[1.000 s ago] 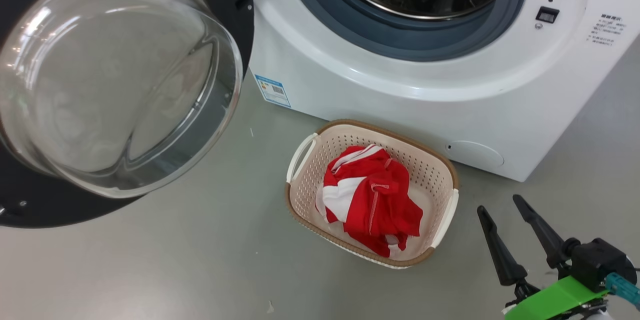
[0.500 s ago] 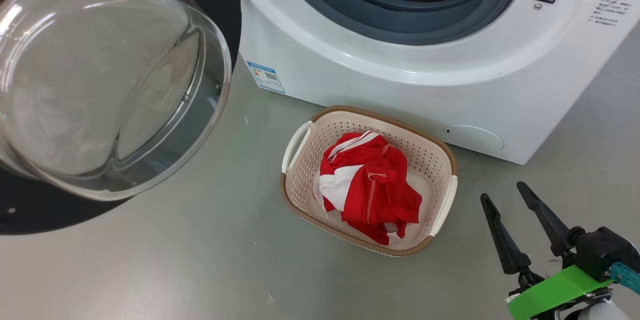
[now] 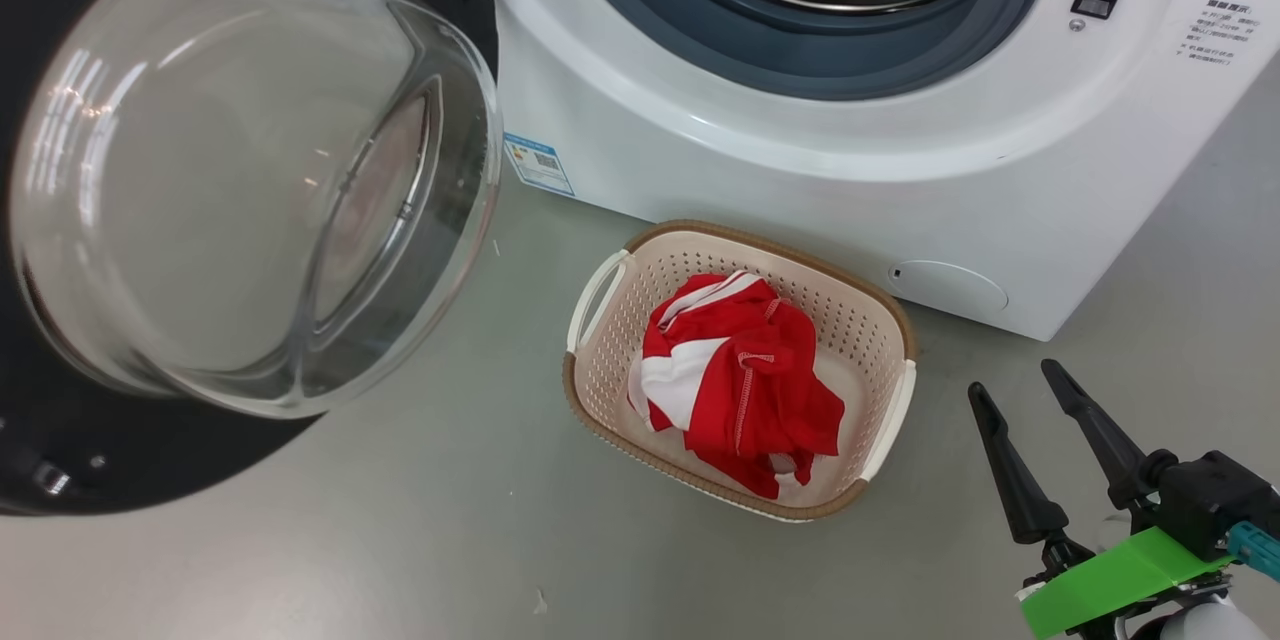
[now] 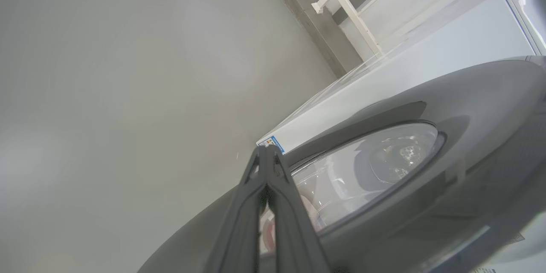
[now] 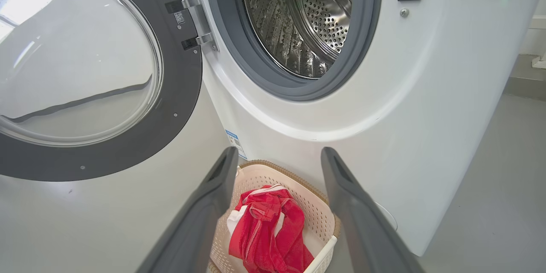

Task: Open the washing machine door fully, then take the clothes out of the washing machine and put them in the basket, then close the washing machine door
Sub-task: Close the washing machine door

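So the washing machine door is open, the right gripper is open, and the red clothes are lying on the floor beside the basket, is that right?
Not quite. The clothes lie inside the basket, not on the floor beside it; the head view shows them within its rim. The washing machine door is open and the right gripper is open, as you said.

The left gripper (image 4: 267, 158), its two dark fingers pressed together, points up over the rim of the washing machine door (image 4: 469, 102), beside its glass window (image 4: 375, 166), with the white washing machine (image 4: 426, 64), its blue label (image 4: 271, 141) and the grey floor (image 4: 106, 94) beyond
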Controlling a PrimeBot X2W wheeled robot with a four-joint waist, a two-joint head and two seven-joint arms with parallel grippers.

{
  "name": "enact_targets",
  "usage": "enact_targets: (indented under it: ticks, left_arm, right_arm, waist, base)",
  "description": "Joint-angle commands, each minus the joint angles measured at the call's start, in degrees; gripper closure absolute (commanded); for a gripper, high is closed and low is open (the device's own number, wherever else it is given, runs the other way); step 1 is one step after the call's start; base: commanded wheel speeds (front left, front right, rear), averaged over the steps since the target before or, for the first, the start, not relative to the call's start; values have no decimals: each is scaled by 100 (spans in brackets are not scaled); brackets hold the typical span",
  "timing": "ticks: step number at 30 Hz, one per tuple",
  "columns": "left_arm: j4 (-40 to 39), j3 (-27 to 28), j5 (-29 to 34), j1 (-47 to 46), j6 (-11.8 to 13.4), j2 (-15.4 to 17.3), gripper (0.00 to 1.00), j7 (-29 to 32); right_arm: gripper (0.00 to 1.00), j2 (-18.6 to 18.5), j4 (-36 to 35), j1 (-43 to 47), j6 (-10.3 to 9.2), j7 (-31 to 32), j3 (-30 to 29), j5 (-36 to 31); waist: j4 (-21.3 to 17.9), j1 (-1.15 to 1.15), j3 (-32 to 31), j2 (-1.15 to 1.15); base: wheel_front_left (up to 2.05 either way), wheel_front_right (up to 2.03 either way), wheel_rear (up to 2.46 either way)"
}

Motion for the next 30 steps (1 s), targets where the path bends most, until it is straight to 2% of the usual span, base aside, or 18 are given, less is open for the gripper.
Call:
enact_targets:
  ticks: [1, 14, 21, 30]
  left_arm:
    - [-273, 74, -126, 165, -39, 261, 100, 226]
    - [-1991, -138, -802, 1131, -39, 225, 100, 1298]
    - [-3088, -226, -1205, 1696, -39, 133, 100, 1587]
    - [-4070, -387, -1573, 2107, -39, -11, 100, 1769]
  right_arm:
    - [0, -28, -147, -121, 36, -37, 83, -60]
    - [0, 24, -165, -37, 36, -37, 1, -69]
    - [0, 115, -178, 38, 36, -37, -61, -71]
    - [0, 235, -180, 183, 36, -37, -127, -73]
  waist:
    - [-5, 0, -35, 0]
    - [-57, 0, -249, 0]
    - [-169, 0, -408, 0]
    - [-389, 0, -586, 0]
  base:
    - [0, 0, 0]
    - [0, 0, 0]
    - [0, 0, 0]
    - [0, 0, 0]
